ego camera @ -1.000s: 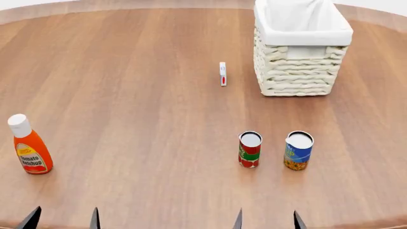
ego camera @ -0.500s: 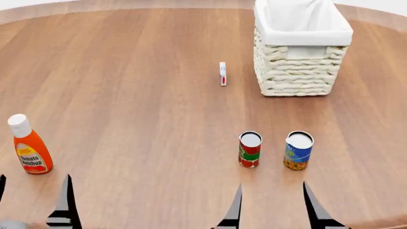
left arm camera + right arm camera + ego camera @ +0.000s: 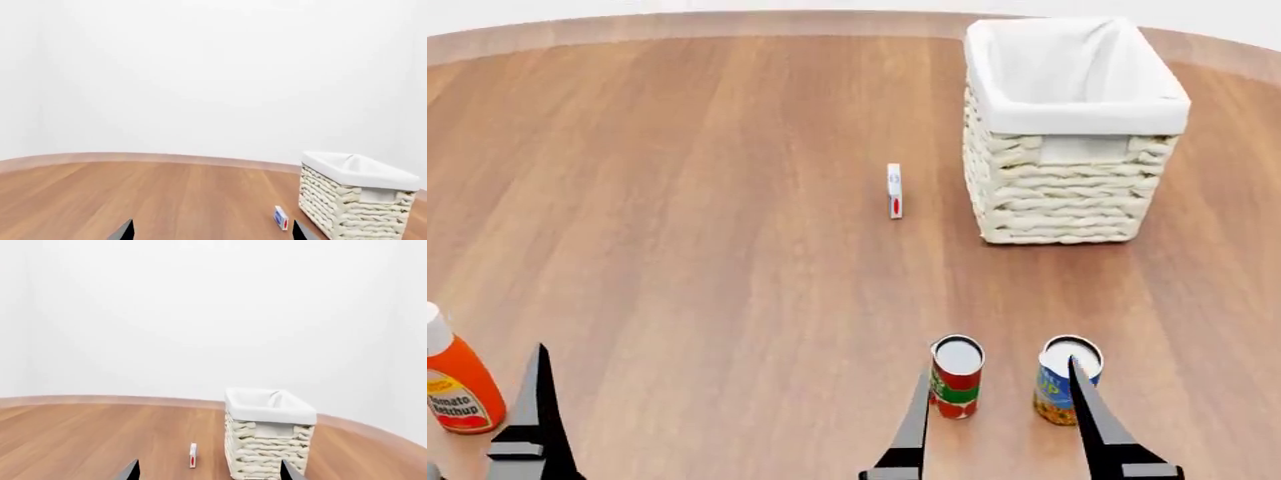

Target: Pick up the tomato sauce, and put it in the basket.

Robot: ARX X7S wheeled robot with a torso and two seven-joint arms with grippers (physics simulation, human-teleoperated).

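Observation:
The tomato sauce [image 3: 957, 376], a small can with a red and green label, stands upright near the table's front. In the head view it shows between the two fingertips of my right gripper [image 3: 1001, 367], close to the left one. The right gripper is open and empty. It also shows open in the right wrist view [image 3: 209, 466], where no can is visible. The basket [image 3: 1078, 122], cream wicker with a white liner, stands at the back right. My left gripper [image 3: 212, 227] is open and empty, and one of its fingers [image 3: 537, 420] shows at the head view's lower left.
A blue-and-yellow can [image 3: 1054, 385] stands right of the tomato sauce, partly behind my right finger. An orange ketchup bottle [image 3: 454, 380] stands at the front left. A small white box [image 3: 894, 190] stands on edge left of the basket, on the round wooden table [image 3: 694, 200].
Both grippers have come up further into the head view. Everything on the table now sits lower in that view, and the right fingertips now flank the two cans.

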